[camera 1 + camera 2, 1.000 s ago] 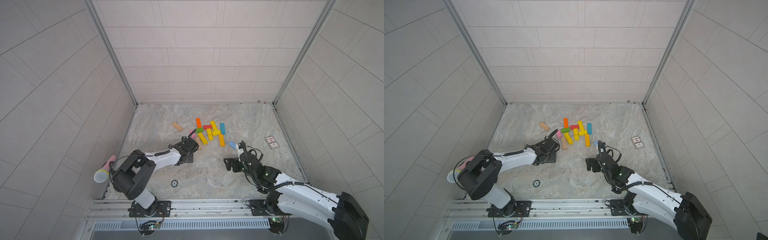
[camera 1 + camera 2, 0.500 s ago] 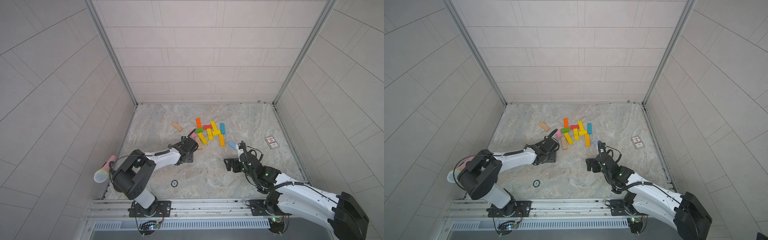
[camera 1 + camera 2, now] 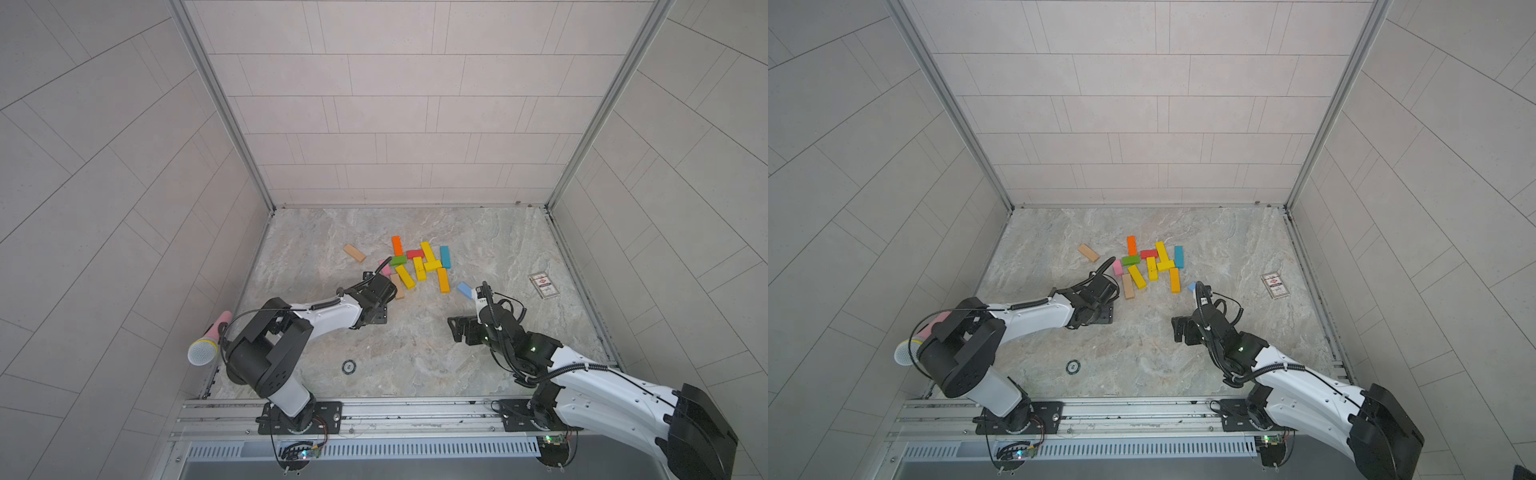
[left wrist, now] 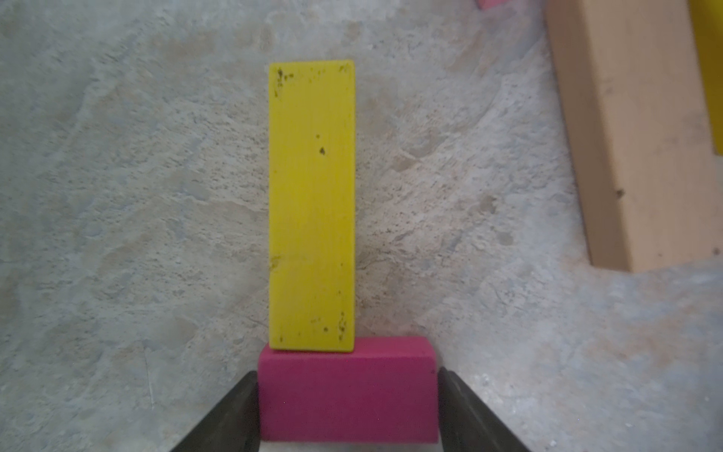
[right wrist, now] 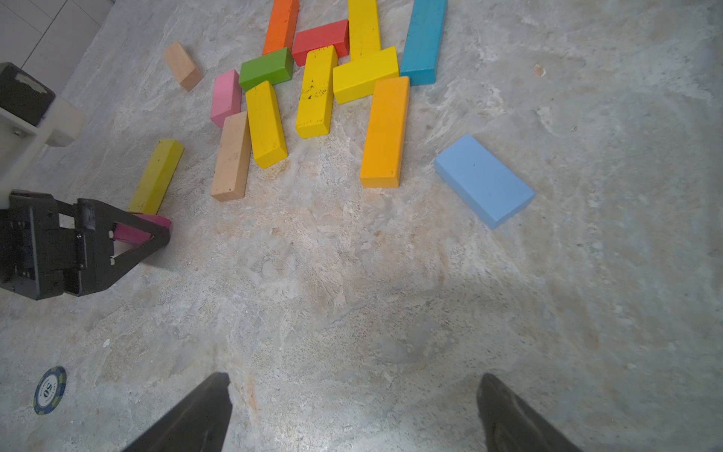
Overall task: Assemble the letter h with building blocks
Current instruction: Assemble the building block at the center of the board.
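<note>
Left gripper (image 4: 347, 375) pinches the magenta block (image 4: 348, 399) at lower centre of the frame; the yellow bar (image 4: 312, 203) abuts it. Right gripper (image 5: 354, 376) is spread wide above the marbled tabletop (image 5: 391, 297).

Building blocks (image 3: 419, 266) lie clustered on the table (image 3: 415, 353), centre, toward the back wall (image 3: 395, 145). A stray block (image 3: 354, 252) lies apart, left of the cluster. A flat block (image 3: 465, 290) lies apart at its front right, between cluster and right gripper (image 5: 352, 377). The left gripper (image 4: 347, 375) sits front-left of the cluster, a short block (image 4: 348, 407) between its jaws. A long block (image 4: 312, 203) touches that block's far edge. A printed card (image 3: 543, 285) lies near the right wall (image 3: 665, 208). A poker chip (image 3: 348, 366) lies front, left of centre.
</note>
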You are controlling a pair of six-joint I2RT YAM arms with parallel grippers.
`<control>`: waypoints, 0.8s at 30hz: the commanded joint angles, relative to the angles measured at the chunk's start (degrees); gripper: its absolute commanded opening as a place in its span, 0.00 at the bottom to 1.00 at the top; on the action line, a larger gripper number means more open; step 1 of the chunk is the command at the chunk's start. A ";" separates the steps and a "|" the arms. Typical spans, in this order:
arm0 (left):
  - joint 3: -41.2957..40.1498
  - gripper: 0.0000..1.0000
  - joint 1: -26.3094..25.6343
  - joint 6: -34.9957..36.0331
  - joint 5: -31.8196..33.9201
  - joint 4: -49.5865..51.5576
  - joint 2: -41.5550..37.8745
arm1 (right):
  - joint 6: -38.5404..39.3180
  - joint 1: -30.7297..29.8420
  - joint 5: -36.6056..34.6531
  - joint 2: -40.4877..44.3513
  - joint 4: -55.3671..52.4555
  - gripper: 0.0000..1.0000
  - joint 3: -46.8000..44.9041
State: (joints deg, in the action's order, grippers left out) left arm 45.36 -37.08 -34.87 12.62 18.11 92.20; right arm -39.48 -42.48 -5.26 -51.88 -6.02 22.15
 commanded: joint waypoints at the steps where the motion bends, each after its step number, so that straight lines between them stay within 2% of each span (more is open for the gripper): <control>1: -0.02 0.75 0.36 0.86 -0.36 2.11 2.10 | -0.58 0.29 -1.17 0.29 -0.70 1.00 -0.71; 10: -0.05 0.75 0.35 0.38 1.99 4.33 1.05 | -0.61 0.29 -1.08 0.37 -0.71 1.00 -0.76; 19: 1.90 0.79 0.38 -0.64 4.93 8.68 -7.66 | -0.60 0.28 -0.99 0.71 -0.54 1.00 -0.91; 24: 3.60 0.81 0.35 -0.98 3.02 10.01 -12.95 | -0.59 0.37 -1.10 0.88 -0.51 1.00 -0.97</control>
State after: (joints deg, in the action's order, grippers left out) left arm 47.20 -37.04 -35.11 15.27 25.50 81.91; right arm -39.48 -42.33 -5.26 -51.77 -6.09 22.02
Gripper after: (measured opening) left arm 0.809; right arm 0.997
